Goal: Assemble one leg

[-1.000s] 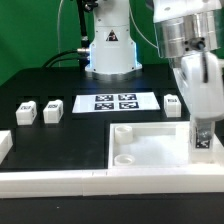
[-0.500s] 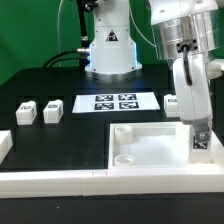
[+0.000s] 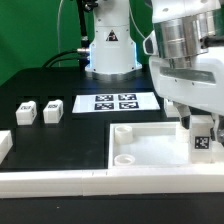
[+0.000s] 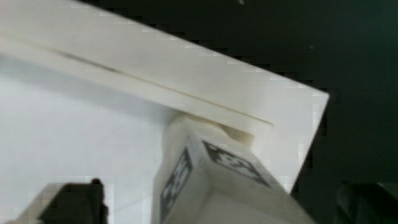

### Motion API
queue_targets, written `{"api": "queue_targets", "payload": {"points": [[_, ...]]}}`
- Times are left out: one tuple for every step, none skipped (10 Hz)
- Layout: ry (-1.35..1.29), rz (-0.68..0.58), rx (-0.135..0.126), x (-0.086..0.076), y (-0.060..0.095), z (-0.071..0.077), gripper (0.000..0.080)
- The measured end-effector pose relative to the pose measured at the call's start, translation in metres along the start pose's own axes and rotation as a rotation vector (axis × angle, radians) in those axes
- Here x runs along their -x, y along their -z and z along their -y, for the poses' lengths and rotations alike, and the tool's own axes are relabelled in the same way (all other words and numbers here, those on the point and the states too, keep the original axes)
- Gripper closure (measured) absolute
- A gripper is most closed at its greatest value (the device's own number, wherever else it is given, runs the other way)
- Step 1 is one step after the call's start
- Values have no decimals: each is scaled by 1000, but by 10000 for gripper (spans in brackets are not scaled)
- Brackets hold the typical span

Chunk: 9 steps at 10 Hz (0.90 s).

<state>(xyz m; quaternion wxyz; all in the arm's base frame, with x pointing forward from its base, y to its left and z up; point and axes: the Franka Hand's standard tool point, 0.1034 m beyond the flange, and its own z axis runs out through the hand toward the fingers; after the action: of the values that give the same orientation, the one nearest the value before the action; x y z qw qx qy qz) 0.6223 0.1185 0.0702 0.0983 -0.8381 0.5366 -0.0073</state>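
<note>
My gripper (image 3: 203, 126) is at the exterior view's right, open around a white leg (image 3: 204, 141) whose tag faces the camera. The leg stands upright at the right corner of the large white panel (image 3: 150, 146). In the wrist view the leg (image 4: 222, 170) runs from between my dark fingers (image 4: 71, 203) down to the panel's corner (image 4: 214, 85); my gripper (image 4: 222, 208) sits over it. Two more legs (image 3: 26, 109) (image 3: 52, 109) lie on the black table at the left, and another white part (image 3: 5, 143) lies at the far left edge.
The marker board (image 3: 115, 102) lies flat behind the panel. The robot base (image 3: 110, 50) stands at the back. A white rim (image 3: 60, 182) runs along the table's front edge. A round socket (image 3: 124, 131) shows at the panel's left corner.
The gripper has turned about its upright axis, so its body now spreads wide across the right side. The leg has stayed at the panel's right corner.
</note>
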Motion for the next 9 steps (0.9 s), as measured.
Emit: {"api": "queue_targets", "payload": {"points": [[209,-28,29,2,3,4,151],[361,-36,41,1,3,4,151],[479,-37,54,0,2,2,151],[628,-43,70,-1,2,1,151],[710,-38,76,-1,2,0,151],[799,-28,84,-2,1,-2,151],[884,-21,92,-1,0,-3,151],[925,-19,92,0,0,-3,151],[935,-18,92,-1,0,-3,151]]}}
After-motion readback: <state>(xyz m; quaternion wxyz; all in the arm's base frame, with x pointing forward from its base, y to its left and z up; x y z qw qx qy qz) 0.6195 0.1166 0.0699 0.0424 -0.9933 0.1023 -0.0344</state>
